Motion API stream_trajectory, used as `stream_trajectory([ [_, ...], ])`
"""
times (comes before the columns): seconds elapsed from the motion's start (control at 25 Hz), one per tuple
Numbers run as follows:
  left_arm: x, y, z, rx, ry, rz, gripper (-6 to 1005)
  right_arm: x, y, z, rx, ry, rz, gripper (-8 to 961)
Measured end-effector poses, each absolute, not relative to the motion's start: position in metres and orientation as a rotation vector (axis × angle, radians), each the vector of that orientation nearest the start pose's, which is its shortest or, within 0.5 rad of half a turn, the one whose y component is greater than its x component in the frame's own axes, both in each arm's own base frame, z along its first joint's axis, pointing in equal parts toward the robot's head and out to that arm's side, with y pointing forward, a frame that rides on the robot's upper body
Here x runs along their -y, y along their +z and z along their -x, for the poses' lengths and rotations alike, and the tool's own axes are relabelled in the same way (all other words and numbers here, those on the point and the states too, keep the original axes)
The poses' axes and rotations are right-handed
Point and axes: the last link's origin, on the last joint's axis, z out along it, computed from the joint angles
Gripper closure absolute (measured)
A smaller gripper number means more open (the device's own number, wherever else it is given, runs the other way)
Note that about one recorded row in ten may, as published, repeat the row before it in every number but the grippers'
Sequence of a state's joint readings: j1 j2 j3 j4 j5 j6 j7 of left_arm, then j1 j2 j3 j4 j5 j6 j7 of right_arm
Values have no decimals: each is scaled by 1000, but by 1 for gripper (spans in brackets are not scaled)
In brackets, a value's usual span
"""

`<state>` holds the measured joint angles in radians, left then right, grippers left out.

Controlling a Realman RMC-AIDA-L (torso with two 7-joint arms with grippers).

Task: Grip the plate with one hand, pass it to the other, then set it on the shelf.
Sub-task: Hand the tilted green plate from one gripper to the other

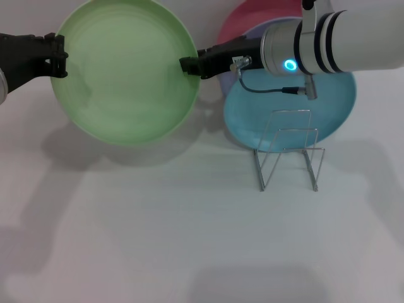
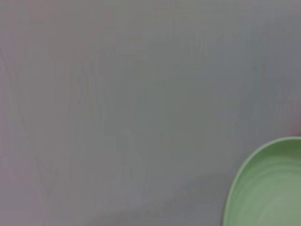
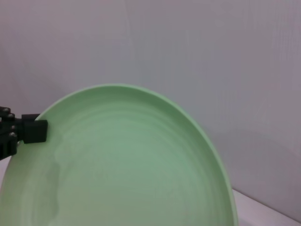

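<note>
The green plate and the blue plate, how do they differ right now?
The green plate is held up off the table, with the left gripper at one rim and the right gripper at the opposite rim; the blue plate is touched by neither gripper. The green plate shows whole, while the blue plate sits partly behind the right arm and the wire rack. Both are round, shallow and plain.

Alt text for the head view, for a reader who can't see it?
A light green plate is held above the white table between the left tool and right tool, each at its rim. To the right, an empty wire rack stands before a blue plate.
</note>
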<state>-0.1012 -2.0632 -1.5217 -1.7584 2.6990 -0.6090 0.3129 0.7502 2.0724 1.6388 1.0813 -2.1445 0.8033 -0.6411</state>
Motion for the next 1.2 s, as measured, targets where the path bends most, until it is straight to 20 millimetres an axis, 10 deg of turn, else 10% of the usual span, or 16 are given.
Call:
stream_trajectory([
  [1.2,-353,65,174,592,-279,1927,966,-424,-47,-83,-661,359,2528,787],
])
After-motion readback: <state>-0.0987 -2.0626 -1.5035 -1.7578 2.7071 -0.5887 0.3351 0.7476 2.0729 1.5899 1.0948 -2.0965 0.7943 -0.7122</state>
